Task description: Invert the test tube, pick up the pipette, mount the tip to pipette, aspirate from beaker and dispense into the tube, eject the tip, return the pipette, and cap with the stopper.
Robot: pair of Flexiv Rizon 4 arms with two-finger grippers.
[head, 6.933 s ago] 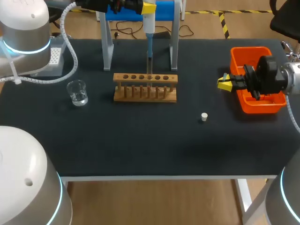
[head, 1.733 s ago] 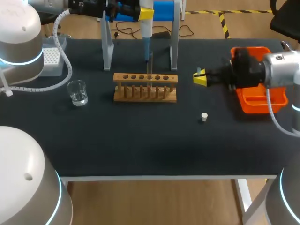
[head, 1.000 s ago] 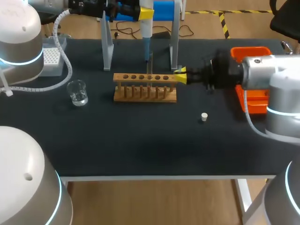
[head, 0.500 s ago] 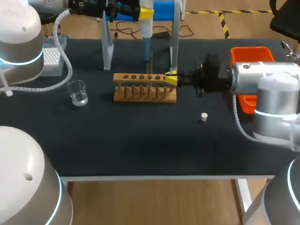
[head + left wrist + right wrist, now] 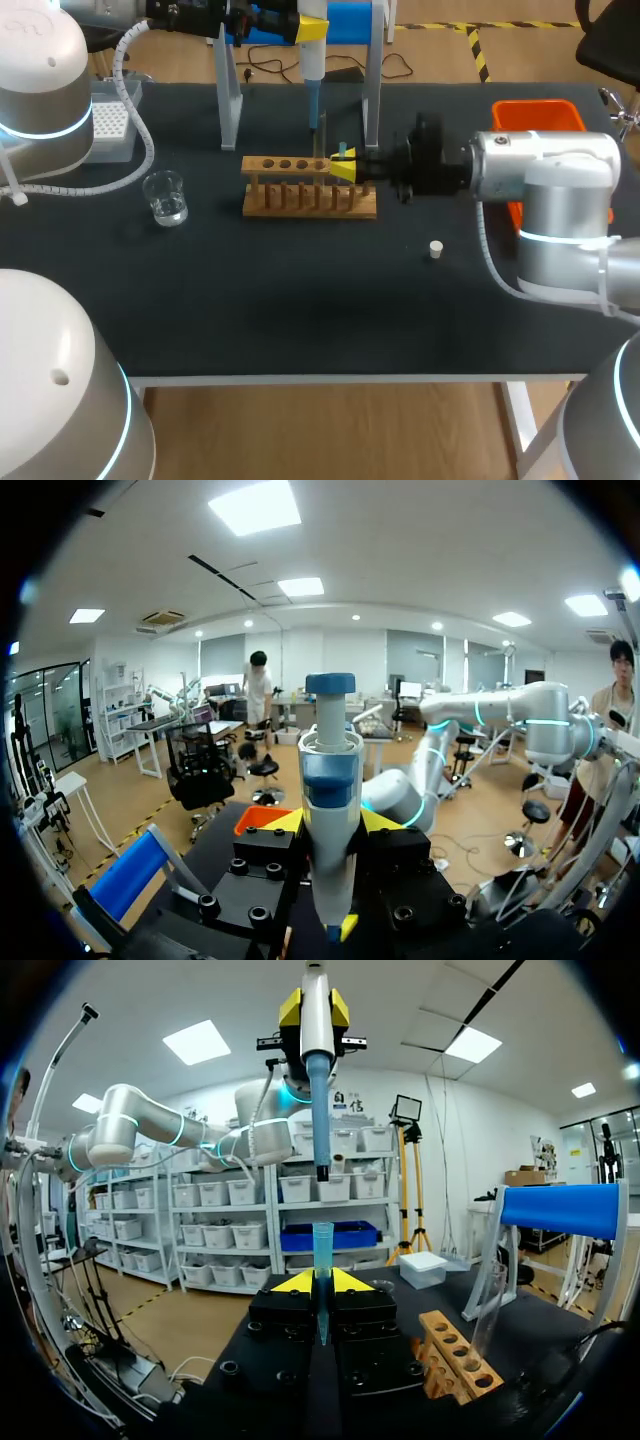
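Near the counter's far edge, over the rack point(image 5: 300, 190), left jaws clamp the pipette point(image 5: 313, 70); right jaws pinch the tip point(image 5: 322, 1260) upright beneath it, apart. Risk: off-axis approach could jam or drop the tip.

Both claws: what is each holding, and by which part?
Left claw grips the pipette around its body; right claw pinches the blue tip around mid-length.

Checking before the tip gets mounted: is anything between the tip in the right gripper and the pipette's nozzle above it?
Nothing visible does. In the right wrist view the tip, upright in the right gripper, stands below the nozzle of the pipette, with only open air in the gap between them.
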